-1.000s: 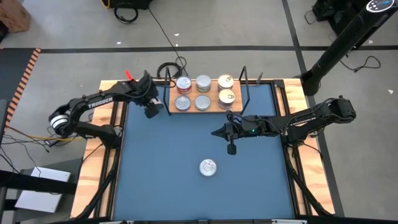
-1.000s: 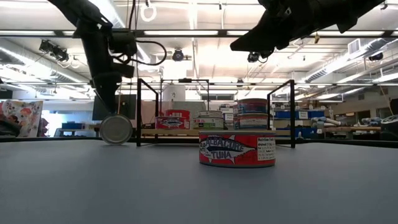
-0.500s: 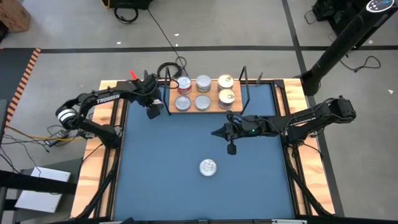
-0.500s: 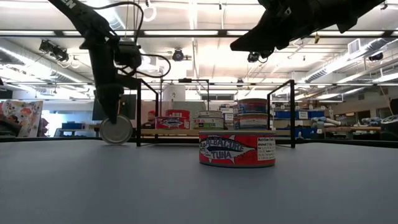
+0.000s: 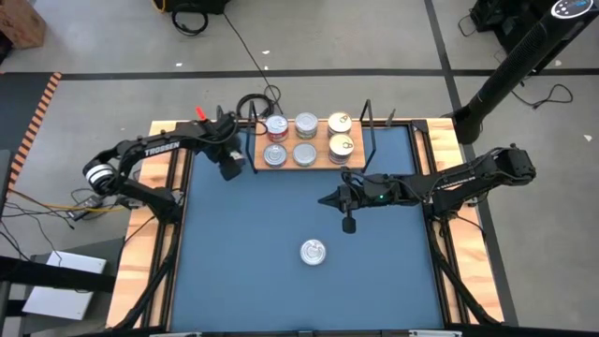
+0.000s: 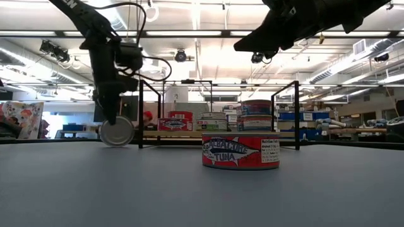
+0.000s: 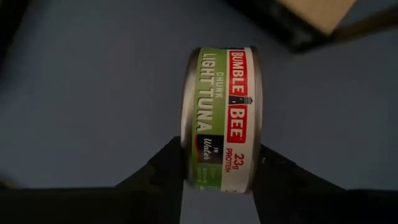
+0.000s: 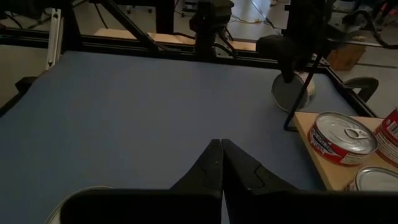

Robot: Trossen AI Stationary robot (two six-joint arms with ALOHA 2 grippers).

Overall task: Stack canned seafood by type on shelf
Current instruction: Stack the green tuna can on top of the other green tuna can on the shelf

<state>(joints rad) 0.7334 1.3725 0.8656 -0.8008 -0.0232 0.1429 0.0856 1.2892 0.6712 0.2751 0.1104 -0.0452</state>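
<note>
Over by the left end of the light wooden shelf board with thin black wire uprights (image 5: 301,165), the left gripper (image 7: 219,177) reaches down onto a flat round tin with a green and red "Bumble Bee Chunk Light Tuna" label (image 7: 219,119). That tin stands on its edge on the blue table (image 5: 271,271), just outside the shelf's wire upright, its silver face turned toward the low camera. One dark finger sits on each flat face of the tin, partly closed, right against it or very nearly; I cannot tell whether they grip it.

On the shelf, tins rest in two rows, some stacked two high: silver-topped tins (image 5: 291,140) on the left and middle, gold-topped tins (image 5: 341,134) at the right end.

The right gripper (image 8: 221,163) hangs above the middle of the table, in front of the shelf, its fingers pressed fully together with nothing between them.

A red-sided tuna tin with a silver pull-tab lid (image 5: 313,252) lies flat on the table, well apart from the shelf.
</note>
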